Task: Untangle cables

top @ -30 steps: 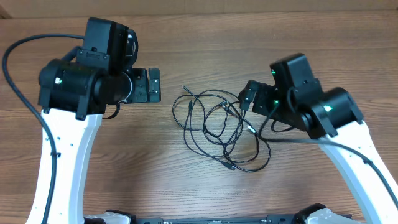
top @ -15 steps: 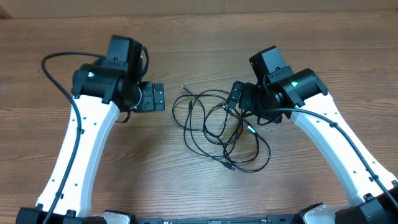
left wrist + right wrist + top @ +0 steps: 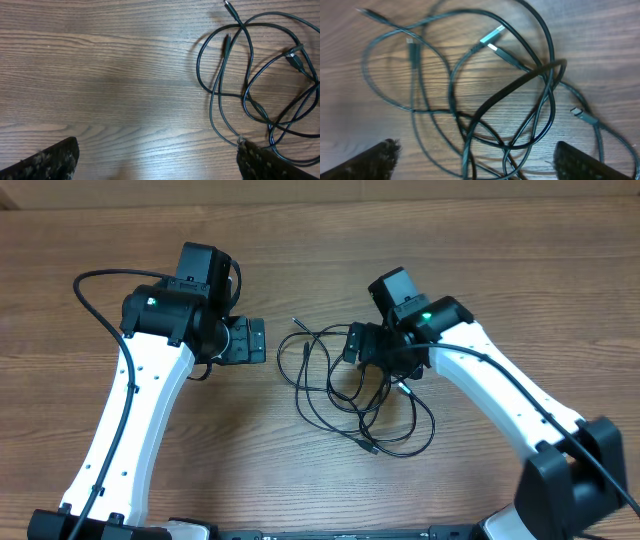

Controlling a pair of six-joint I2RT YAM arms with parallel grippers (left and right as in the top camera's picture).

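Observation:
The cables (image 3: 335,370) lie as a loose tangle of thin black cords in the middle of the wooden table, with small plugs at the ends. My right gripper (image 3: 353,343) hangs over the tangle's right part, open. In the right wrist view several crossing strands (image 3: 540,70) lie between and ahead of its gripper (image 3: 480,160), with nothing pinched. My left gripper (image 3: 256,340) is open just left of the tangle. In the left wrist view the cables (image 3: 260,107) lie to the right of that gripper (image 3: 160,162), and one strand passes the right fingertip (image 3: 260,160).
Bare wooden tabletop (image 3: 300,240) surrounds the tangle. One plug (image 3: 368,448) lies at the tangle's near edge and another (image 3: 295,321) points toward the far left. The thick arm cable (image 3: 90,290) loops out beside the left arm.
The right arm has swung left, bringing its gripper from the tangle's right edge to over the cords. The left arm has come down beside the tangle. The cables have not moved.

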